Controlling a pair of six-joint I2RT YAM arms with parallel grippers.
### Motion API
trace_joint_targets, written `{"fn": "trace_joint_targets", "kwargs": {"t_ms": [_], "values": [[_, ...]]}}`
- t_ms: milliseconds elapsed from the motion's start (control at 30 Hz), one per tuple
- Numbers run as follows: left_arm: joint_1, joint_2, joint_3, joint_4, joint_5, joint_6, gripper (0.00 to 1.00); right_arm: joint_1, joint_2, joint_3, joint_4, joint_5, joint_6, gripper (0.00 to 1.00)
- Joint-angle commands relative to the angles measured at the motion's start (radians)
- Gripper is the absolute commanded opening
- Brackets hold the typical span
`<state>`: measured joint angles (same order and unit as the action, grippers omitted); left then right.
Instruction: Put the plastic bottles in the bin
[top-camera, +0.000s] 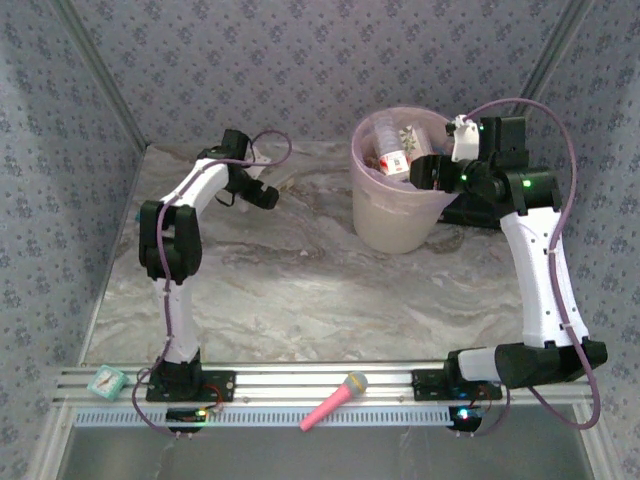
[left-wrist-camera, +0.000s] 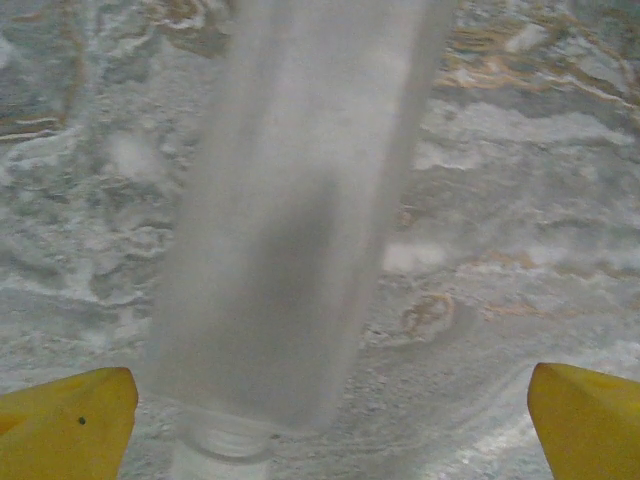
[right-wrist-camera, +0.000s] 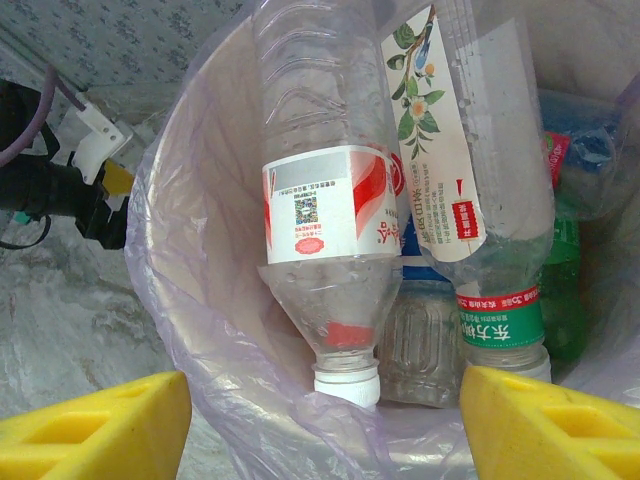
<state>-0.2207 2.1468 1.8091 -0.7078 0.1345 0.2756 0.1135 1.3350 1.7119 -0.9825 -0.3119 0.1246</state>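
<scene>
On the clear bottle (right-wrist-camera: 325, 215) lying neck-down in the bin (right-wrist-camera: 190, 230), a red-and-white label carries a QR code with lines of small dark print beneath it and larger red characters at its right edge; none of it is sharp enough to read. The second bottle (right-wrist-camera: 470, 150) beside it has a tall white label with a flower-and-bird drawing and red Chinese print, too fine to read. The green band below that shows white Chinese characters that seem to read 东方树叶.

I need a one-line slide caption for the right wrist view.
Open right gripper over the lined bin holding plastic bottles; a red-and-white labelled bottle lies nearest, cap toward the camera.
</scene>
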Motion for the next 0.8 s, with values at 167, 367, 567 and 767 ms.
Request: {"fn": "trace_joint_targets", "kwargs": {"t_ms": [167, 367, 567, 767], "values": [[-0.012, 0.025, 0.048, 0.055, -0.079, -0.05, 1.0, -0.014, -0.007, -0.015, 0.003, -0.01, 0.008, 0.73], [-0.017, 0.117, 0.126, -0.021, -0.067, -0.032, 1.0, -0.023, -0.014, -0.017, 0.004, -0.012, 0.006, 0.73], [-0.017, 0.19, 0.209, -0.076, -0.048, -0.044, 0.95, -0.024, -0.023, -0.024, 0.007, -0.012, 0.003, 0.73], [-0.018, 0.157, 0.151, -0.014, -0.051, -0.05, 0.7, -0.026, -0.039, -0.035, 0.016, -0.007, 0.001, 0.73]]}}
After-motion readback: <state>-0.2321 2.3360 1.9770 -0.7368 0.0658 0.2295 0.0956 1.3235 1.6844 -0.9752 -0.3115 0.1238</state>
